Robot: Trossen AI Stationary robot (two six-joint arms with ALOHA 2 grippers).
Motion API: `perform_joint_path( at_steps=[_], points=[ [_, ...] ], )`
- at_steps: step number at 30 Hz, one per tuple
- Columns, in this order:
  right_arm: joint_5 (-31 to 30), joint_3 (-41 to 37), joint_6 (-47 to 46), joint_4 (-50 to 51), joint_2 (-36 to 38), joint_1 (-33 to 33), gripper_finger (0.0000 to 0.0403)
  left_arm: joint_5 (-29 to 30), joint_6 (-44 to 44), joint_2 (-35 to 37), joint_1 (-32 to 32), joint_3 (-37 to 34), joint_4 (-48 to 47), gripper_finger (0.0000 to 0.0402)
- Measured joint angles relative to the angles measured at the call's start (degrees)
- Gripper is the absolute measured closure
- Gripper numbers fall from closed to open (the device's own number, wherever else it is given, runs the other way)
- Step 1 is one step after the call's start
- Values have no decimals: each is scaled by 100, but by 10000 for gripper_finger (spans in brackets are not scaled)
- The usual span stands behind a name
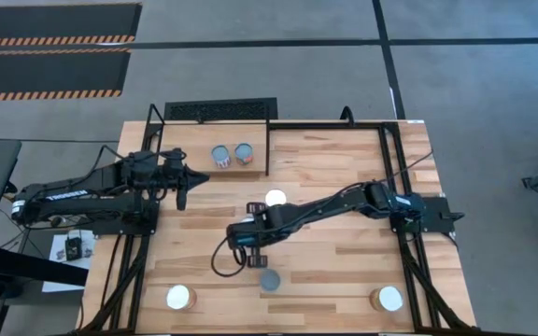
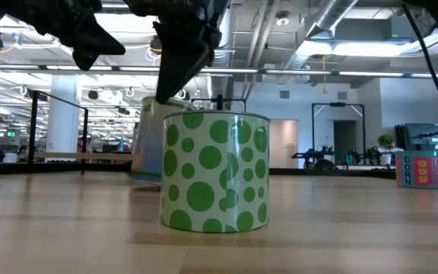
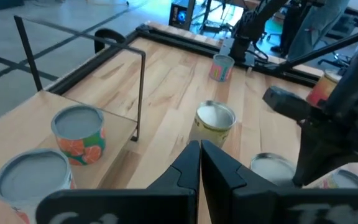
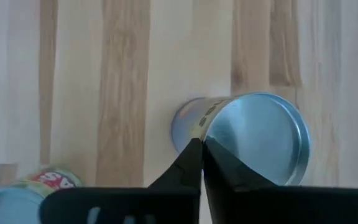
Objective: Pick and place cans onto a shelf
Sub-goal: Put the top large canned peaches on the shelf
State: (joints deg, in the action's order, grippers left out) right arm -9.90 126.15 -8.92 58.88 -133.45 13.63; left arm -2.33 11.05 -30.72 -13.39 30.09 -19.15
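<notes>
The shelf (image 1: pixel 199 140) stands at the table's far left and carries two cans, one with an orange label, one with a white and red label; both also show in the left wrist view (image 3: pixel 79 130) (image 3: pixel 33 177). My left gripper (image 1: pixel 183 187) is shut and empty, just in front of the shelf. My right gripper (image 1: pixel 255 257) is shut near the table's middle, pointing down. Its fingertips (image 4: pixel 202 152) stand over the rim of a bluish-topped can (image 4: pixel 257 137). A grey-topped can (image 1: pixel 269 279) stands just nearer. A white-topped can (image 1: pixel 276 198) stands farther off. My right gripper's shut fingertips (image 4: pixel 197 155) lie over the near rim of the bluish-topped can (image 4: pixel 213 124), coming from above. The fingers themselves hide the spot, so I cannot tell whether they touch the can. The can stands upright on the table.
A green-dotted can (image 2: pixel 215 171) stands close to the low camera. Two white-topped cans stand at the near left (image 1: pixel 180 298) and near right (image 1: pixel 390 299) corners. Another can with a red label (image 4: pixel 42 183) is beside the right gripper. The black rod frame (image 1: pixel 386 177) borders the table.
</notes>
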Motion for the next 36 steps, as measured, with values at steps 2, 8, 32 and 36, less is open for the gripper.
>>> perform_joint_path(
  at_steps=[2, 8, 32, 36],
  points=[
    [16, 0, -1, -6, 0, -27, 354, -23, 0, -2, 0, 0, -46, 401],
    [-53, 0, -1, -97, 0, -35, 289, -22, 0, 0, 0, 0, -202, 401],
    [-322, 0, 484, 1179, 1630, -597, 389, -339, 166, -1, 2, 0, -51, 401],
    [-494, -390, 562, 994, 1857, -656, 388, -525, 97, -2, 4, 0, -33, 401]
  ],
)
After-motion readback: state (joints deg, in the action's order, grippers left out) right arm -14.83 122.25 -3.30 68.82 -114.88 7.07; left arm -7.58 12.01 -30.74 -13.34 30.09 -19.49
